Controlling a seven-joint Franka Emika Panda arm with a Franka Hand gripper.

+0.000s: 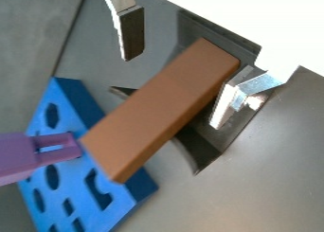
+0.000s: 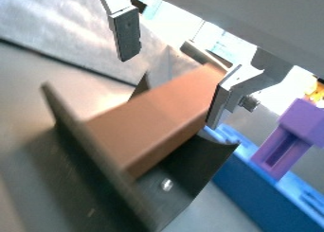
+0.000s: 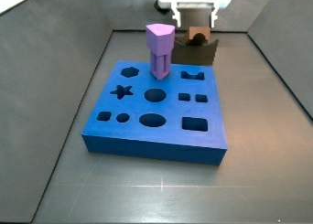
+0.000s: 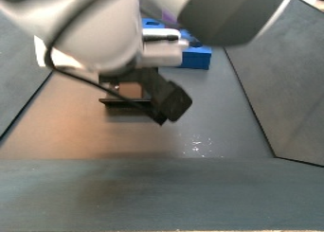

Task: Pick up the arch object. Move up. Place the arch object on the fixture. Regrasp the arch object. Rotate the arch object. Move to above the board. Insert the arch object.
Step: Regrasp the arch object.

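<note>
In a wrist view, the blue board and purple peg wait at left. The reddish-brown arch object rests on the dark fixture — parked, I judge, for regrasping. The claw stands open, fingers astride its far end.

Dark grey matte floor fills the work area, with faint scuffs and a few small bright specks near the front in a side view. Grey walls slope up on both sides, forming a trough-like enclosure. Light is even and soft, with a mild sheen on the floor. The end effector sits at the far back edge.
</note>
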